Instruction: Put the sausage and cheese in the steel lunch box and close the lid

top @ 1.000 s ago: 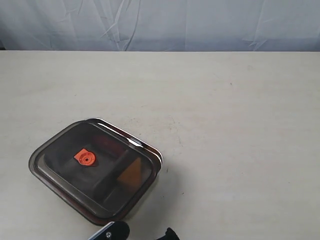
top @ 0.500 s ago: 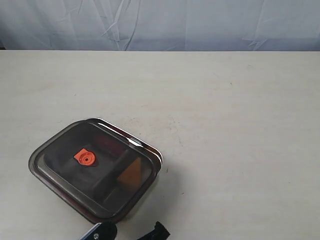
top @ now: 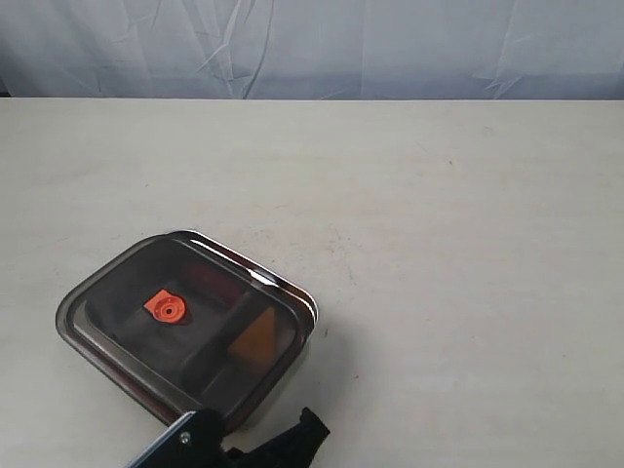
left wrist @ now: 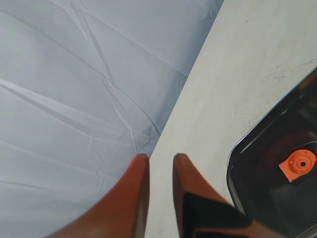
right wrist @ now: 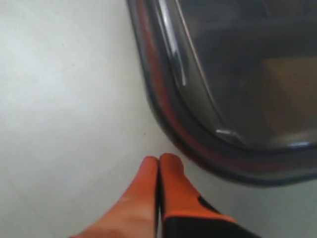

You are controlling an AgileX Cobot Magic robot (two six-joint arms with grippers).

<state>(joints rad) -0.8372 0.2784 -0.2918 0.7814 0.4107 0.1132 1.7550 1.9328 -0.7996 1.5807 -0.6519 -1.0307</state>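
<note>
Pale tabletop [top: 439, 244] carries the steel lunch box [top: 304, 304] at left, cheese [top: 255, 336] visible under the lid [top: 127, 322]; right fingers [right wrist: 151, 171] pressed together beside its corner, left fingers [left wrist: 138, 173] slightly apart, empty: best press that rim down evenly.

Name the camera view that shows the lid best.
The exterior view: nearly the whole lid shows there, seated on the steel lunch box, valve included. The left wrist view catches only one corner with the valve; the right wrist view, one blurred rounded corner up close.
</note>
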